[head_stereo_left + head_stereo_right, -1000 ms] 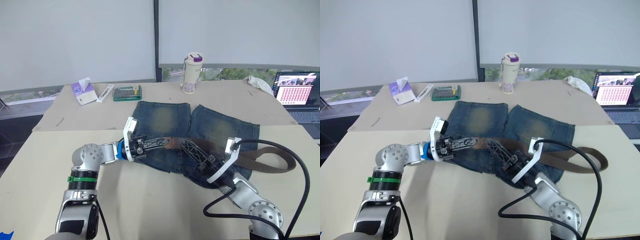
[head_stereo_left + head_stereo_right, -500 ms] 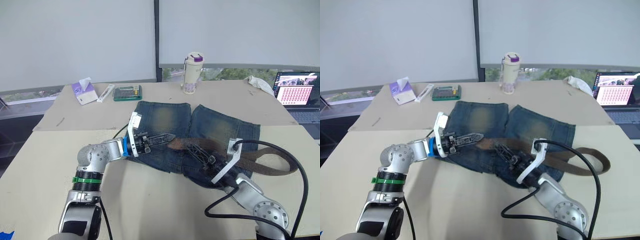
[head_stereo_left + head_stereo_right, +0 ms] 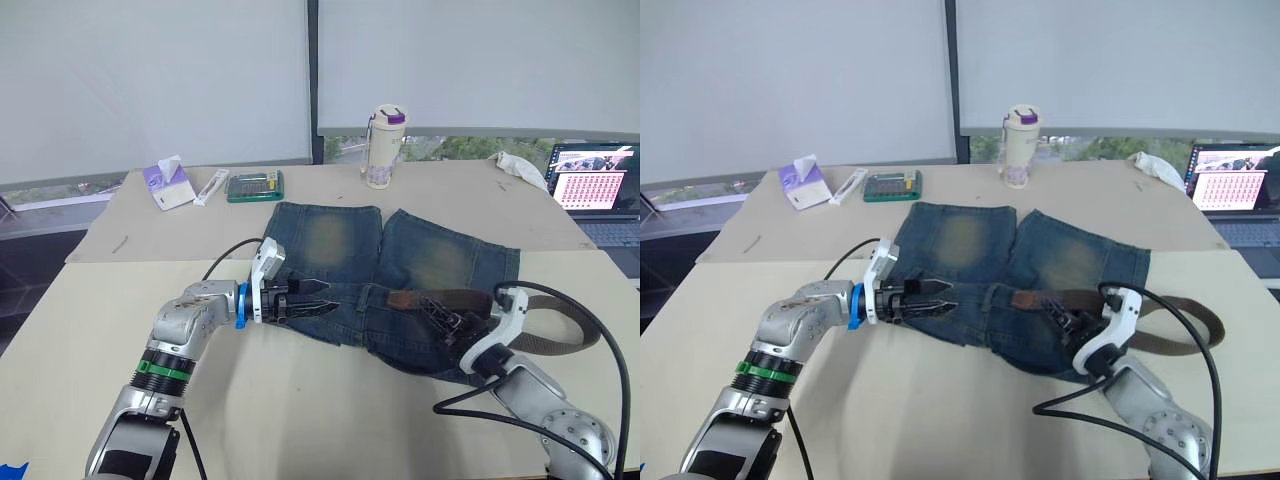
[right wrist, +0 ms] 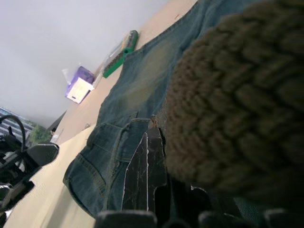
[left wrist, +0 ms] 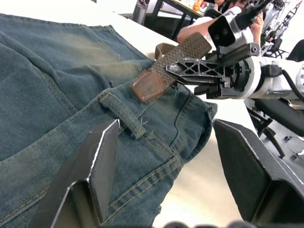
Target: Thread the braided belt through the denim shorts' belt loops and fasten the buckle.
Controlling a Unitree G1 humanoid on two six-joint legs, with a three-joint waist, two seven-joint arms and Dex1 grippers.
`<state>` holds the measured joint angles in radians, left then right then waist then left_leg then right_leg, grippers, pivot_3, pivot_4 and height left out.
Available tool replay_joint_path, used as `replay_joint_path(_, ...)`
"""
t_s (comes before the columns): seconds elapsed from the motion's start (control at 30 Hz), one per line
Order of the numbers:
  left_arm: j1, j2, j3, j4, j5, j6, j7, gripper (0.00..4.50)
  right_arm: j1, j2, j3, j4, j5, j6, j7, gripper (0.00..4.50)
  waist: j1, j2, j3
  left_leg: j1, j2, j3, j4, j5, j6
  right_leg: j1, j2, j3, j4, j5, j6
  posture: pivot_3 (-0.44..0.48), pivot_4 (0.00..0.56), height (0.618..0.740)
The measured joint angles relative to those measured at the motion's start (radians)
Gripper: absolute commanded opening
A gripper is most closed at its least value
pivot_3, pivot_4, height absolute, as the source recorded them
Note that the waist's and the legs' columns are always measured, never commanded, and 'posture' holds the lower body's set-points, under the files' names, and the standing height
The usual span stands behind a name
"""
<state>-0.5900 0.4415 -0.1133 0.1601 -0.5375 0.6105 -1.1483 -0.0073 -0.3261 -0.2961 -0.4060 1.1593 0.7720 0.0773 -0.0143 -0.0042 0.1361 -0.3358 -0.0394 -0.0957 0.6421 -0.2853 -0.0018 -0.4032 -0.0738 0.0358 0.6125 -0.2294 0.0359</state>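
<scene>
Faded blue denim shorts point(image 3: 400, 270) lie flat on a beige table point(image 3: 90, 330), waistband toward the robot. A braided belt point(image 3: 450, 299), dark brown, lies along the waistband on the robot's right side, and its far length loops out past the shorts' right edge onto the table. The right gripper point(image 3: 447, 320) has its fingers clamped on the belt near its reddish leather tip point(image 5: 149, 85). That tip rests just beside one of the belt loops point(image 5: 122, 113) without passing through it. The left gripper point(image 3: 318, 299) hovers over the waistband on the left, its fingers point(image 5: 103, 161) spread wide and holding nothing. Behind the shorts stand a pale tumbler point(image 3: 383, 147), a tissue pack point(image 3: 166, 184) and a green case point(image 3: 254, 185). A laptop point(image 3: 598, 192) sits at the far right.
</scene>
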Motion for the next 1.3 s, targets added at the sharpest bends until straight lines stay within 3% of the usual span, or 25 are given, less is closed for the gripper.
replay_joint_path(0.5,0.011,-0.022,0.019,0.11,0.043,-0.069,0.016,3.33,-0.127,0.114,0.143,0.109,-0.096,0.006,-0.057,0.0,-0.001,0.0,0.0,0.0,0.0,-0.001,0.0,0.0,0.0,0.0,0.0,0.0,0.001,0.0,0.0,0.0,0.15,0.74)
replay_joint_path(0.73,0.021,-0.06,0.064,0.158,0.031,-0.056,0.057,3.33,-0.186,0.193,0.174,0.187,-0.137,0.002,-0.015,0.0,-0.003,0.001,0.0,0.001,0.001,-0.001,0.0,0.0,0.0,-0.001,0.001,0.0,0.001,0.0,0.0,0.0,0.15,0.74)
replay_joint_path(1.0,-0.007,-0.177,0.152,0.234,-0.007,0.009,0.171,3.33,-0.18,0.234,0.11,0.225,-0.098,-0.024,0.125,0.0,-0.003,0.001,0.0,0.001,0.0,-0.001,0.001,0.0,0.0,-0.001,0.001,0.0,0.002,0.0,0.0,0.0,0.15,0.74)
replay_joint_path(1.23,-0.014,-0.298,0.157,0.229,-0.053,0.094,0.218,3.33,-0.175,0.233,0.099,0.222,-0.075,-0.021,0.164,0.0,-0.004,0.001,0.0,0.001,0.001,-0.001,0.001,0.0,0.0,-0.001,0.002,0.0,0.002,0.0,0.0,0.0,0.15,0.74)
replay_joint_path(1.3,-0.02,-0.31,0.159,0.225,-0.057,0.1,0.227,2.76,-0.172,0.233,0.099,0.218,-0.076,-0.021,0.165,0.0,-0.004,0.001,-0.001,0.001,0.0,-0.001,0.001,0.0,0.0,-0.001,0.002,0.0,0.002,0.0,0.0,0.0,0.15,0.74)
